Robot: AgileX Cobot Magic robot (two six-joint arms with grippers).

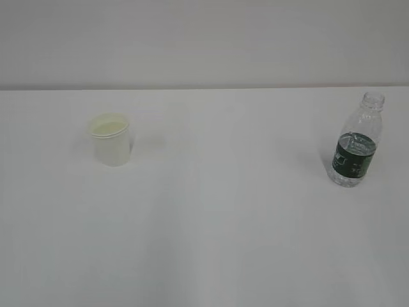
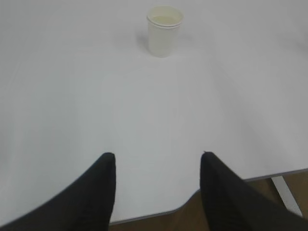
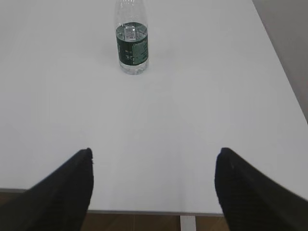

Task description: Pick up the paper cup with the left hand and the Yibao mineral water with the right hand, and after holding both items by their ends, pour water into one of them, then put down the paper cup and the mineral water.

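Two things stand upright on the white table, both untouched, so the pick-up is yet to begin. Toward the right edge is the bottle, capless, holding some water. Toward the far left stands the cup; whether it holds anything I cannot tell. Both grippers, left and right, hang over the near edge, jaws apart and empty. Next, each should advance straight ahead to its target.

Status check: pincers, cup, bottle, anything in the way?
Both pincers open, empty: left, right. Cup upright, untouched. Bottle upright, capless, untouched. Nothing in the way.
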